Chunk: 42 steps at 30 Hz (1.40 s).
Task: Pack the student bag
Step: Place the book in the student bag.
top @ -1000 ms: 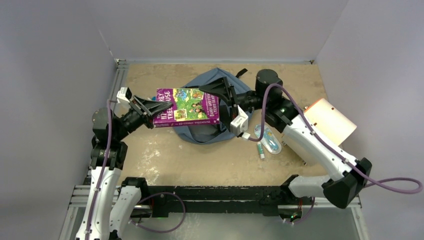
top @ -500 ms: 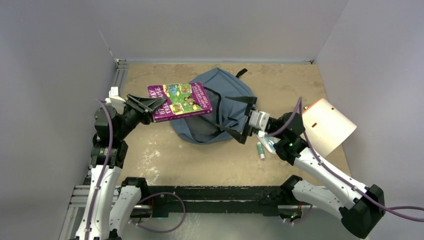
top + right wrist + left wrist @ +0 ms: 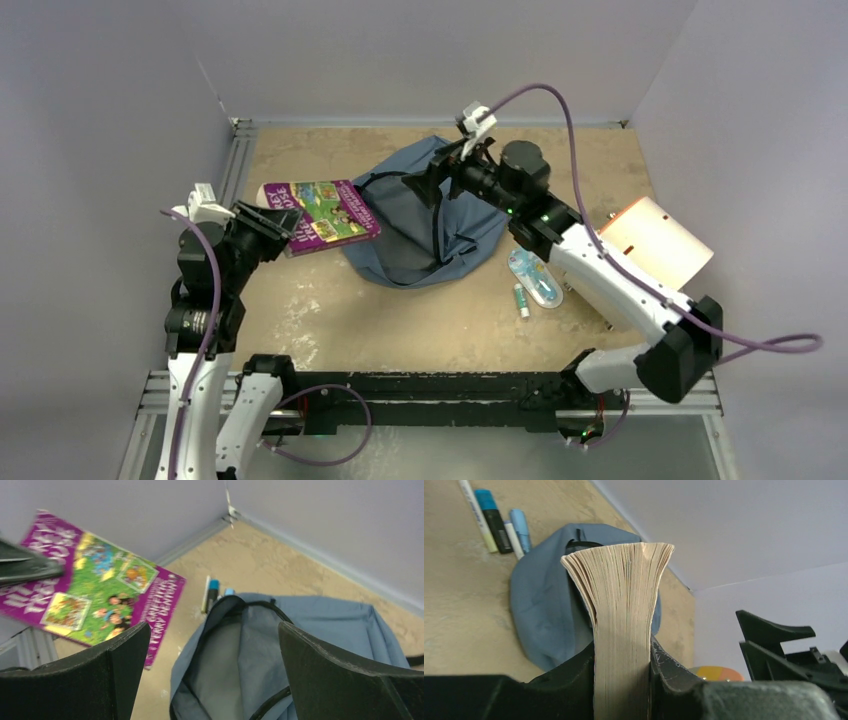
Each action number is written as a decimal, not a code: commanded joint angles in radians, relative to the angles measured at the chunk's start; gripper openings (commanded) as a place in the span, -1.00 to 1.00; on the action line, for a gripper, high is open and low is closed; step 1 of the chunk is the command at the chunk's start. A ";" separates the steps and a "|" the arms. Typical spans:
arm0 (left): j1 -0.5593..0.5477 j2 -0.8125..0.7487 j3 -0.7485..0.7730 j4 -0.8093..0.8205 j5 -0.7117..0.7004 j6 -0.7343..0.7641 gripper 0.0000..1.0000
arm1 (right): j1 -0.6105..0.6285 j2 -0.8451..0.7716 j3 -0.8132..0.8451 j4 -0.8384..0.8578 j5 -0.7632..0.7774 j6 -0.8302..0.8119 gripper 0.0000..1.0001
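Near the left edge of the table [image 3: 330, 320], the L gripper [image 3: 288, 224] is clamped on the book [image 3: 325, 212] by one short end only, w/ most of the purple cover sticking out unsupported toward the bag. The wrist view shows the pages fanning apart above the fingers [image 3: 564, 690], so the hold is on a squeezed stack, not a rigid block. I'd judge it could sag, twist or slide out on a fast swing.

Mid-table, the student bag [image 3: 400, 250] lies slumped, its zipper rim [image 3: 252, 603] only partly spread. The opening looks barely wider than the book, so the main risk is a corner catching the rim or fabric. That would prob. drag the whole bag instead of going in, bc nothing pins it down.

Above the bag's far part, the R gripper [image 3: 432, 178] hangs w/ jaws wide apart, holding nothing. It's not on the rim yet, so the mouth may flop shut. Both grippers are aimed at one spot, so a clash is possible.

Left of the bag, markers [image 3: 212, 592] lie just beside it and could get shoved.
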 commanded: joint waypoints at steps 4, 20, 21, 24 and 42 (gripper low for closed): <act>-0.002 -0.055 0.052 -0.035 -0.112 0.086 -1.00 | 0.149 0.243 0.256 -0.283 0.421 -0.089 0.95; -0.002 -0.125 0.211 -0.321 -0.478 0.131 -1.00 | 0.305 0.680 0.515 -0.457 0.833 -0.342 0.75; -0.001 -0.125 0.211 -0.323 -0.478 0.129 -1.00 | 0.306 0.700 0.530 -0.464 0.847 -0.348 0.75; -0.003 -0.122 0.210 -0.328 -0.476 0.127 -1.00 | 0.311 0.740 0.551 -0.467 0.860 -0.372 0.75; -0.002 -0.115 0.181 -0.339 -0.445 0.086 -1.00 | 0.329 0.899 0.544 -0.442 0.983 -0.429 0.75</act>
